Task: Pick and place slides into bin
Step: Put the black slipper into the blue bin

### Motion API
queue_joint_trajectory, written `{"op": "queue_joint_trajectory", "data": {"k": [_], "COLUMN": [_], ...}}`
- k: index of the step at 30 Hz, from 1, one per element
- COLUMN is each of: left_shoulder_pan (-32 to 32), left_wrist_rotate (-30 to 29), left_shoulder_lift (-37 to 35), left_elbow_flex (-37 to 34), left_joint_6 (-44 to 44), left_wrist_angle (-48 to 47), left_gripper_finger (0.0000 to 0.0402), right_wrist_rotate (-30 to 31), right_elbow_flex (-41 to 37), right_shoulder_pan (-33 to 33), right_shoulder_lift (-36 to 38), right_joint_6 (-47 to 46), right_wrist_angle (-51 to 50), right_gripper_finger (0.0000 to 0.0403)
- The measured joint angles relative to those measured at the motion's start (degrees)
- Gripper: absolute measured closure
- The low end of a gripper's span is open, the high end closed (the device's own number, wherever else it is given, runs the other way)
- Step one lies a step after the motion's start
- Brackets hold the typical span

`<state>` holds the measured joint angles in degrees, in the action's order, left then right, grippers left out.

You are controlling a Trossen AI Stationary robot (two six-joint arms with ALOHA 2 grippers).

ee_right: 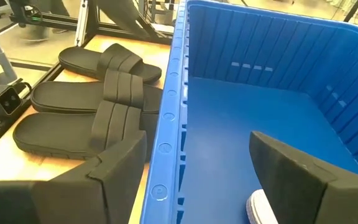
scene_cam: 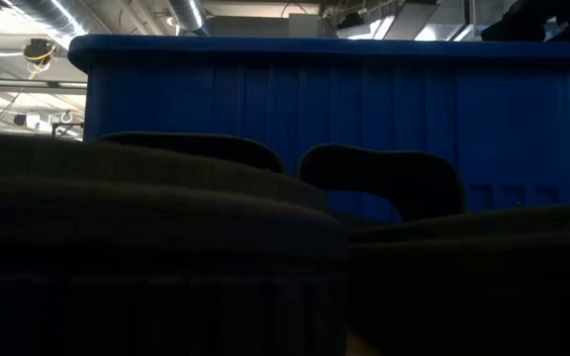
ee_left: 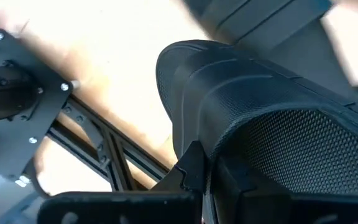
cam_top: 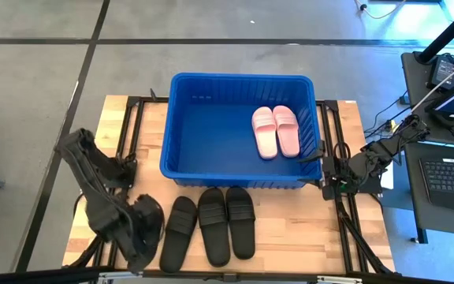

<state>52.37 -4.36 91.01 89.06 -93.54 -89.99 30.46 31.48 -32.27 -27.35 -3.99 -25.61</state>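
Black slides (cam_top: 213, 225) fill the foreground at table height, three of them lying side by side on the wooden table (cam_top: 306, 229) along its near edge, just in front of the bin (cam_top: 243, 76). That blue bin, the largest thing on the table, sits at the far centre and already holds the two pink slides (cam_top: 275, 130), which lie together at its right side. A fourth black slide can be made out at the left gripper.

At the near left corner, the left gripper (cam_top: 144, 233) is pressed close against the leftmost black slide (cam_top: 180, 233), whose textured surface crowds that arm's wrist view; whether it has a grip on it cannot be told. The right gripper (ee_right: 197, 143) waits at the bin's near right corner, jaws spread wide and holding nothing, looking along the bin's near wall.

By this reading, the pink pair is done and the pick of the first black slide is in hand. The next move calls for a firm hold on that slide, a lift clear of its neighbour and the bin's rim, then a carry far and right to drop it inside.
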Motion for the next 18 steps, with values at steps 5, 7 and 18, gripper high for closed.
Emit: {"op": "queue_joint_trajectory", "data": {"k": [5, 7, 18], "left_shoulder_pan": [-1.24, -1.53, -6.82], "left_wrist_rotate": [-0.46, -1.21, -23.92], "left_shoulder_lift": [-5.86, -7.79, -12.14], "left_elbow_flex": [4.51, 7.2, 23.36], "left_joint_6": [0.19, -0.57, 10.42], "left_wrist_angle": [-0.16, -0.04, -0.07], "left_gripper_finger": [0.0396, 0.0396, 0.0396], "right_wrist_rotate": [0.0, 0.0, 0.0], "right_elbow_flex": [0.0, 0.0, 0.0], "right_shoulder_pan": [0.02, 0.0, 0.0], "right_shoulder_lift": [0.0, 0.0, 0.0], "right_joint_6": [0.0, 0.02, 1.36], "right_wrist_angle": [-0.02, -0.02, 0.0], "right_gripper_finger": [0.0118, 0.0118, 0.0118]}}
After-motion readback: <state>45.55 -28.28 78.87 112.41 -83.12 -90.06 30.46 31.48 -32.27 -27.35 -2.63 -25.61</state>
